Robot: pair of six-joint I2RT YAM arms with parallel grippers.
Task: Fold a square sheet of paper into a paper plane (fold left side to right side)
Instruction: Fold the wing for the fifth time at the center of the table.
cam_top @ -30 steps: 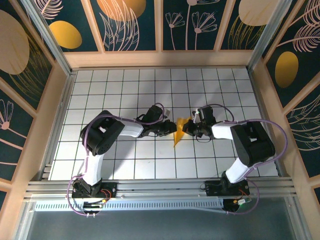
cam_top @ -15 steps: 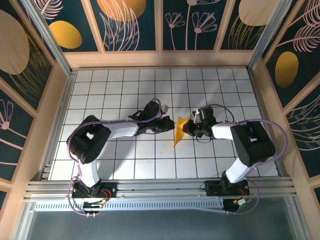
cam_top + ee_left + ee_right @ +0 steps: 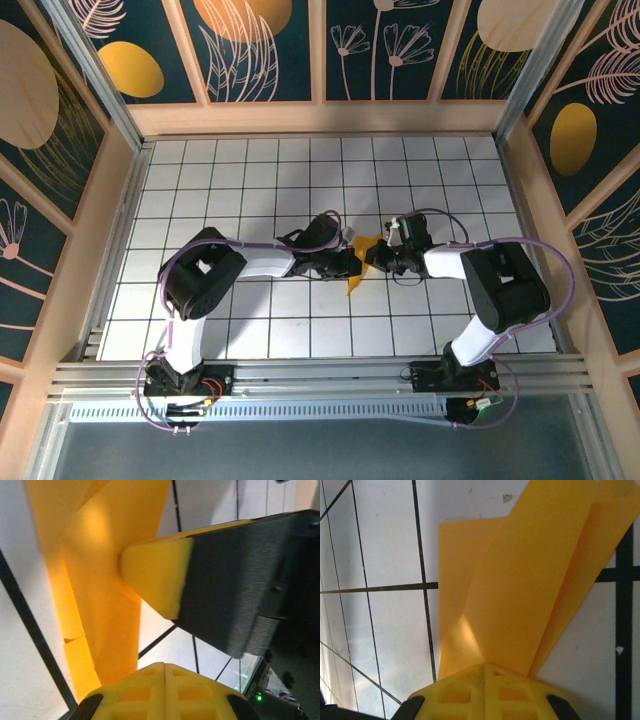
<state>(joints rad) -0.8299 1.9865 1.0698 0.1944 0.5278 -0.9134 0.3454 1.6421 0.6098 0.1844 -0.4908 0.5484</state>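
Your left claw point(image 3: 350, 265) is clamped shut on the folded paper point(image 3: 351, 284) at the middle of the surface point(image 3: 250, 180). Your right claw point(image 3: 373, 258) pinches the opposite edge. Risk: opposing pulls could tear the thin sheet or skew the crease.

Lab enclosure — gridded table point(image 3: 250, 170)

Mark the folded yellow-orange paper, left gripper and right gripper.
folded yellow-orange paper point(image 3: 520, 590): right wrist view, middle of the broad panel.
left gripper point(image 3: 350, 266): top view, fingertips at the paper.
right gripper point(image 3: 372, 257): top view, fingertips at the paper.
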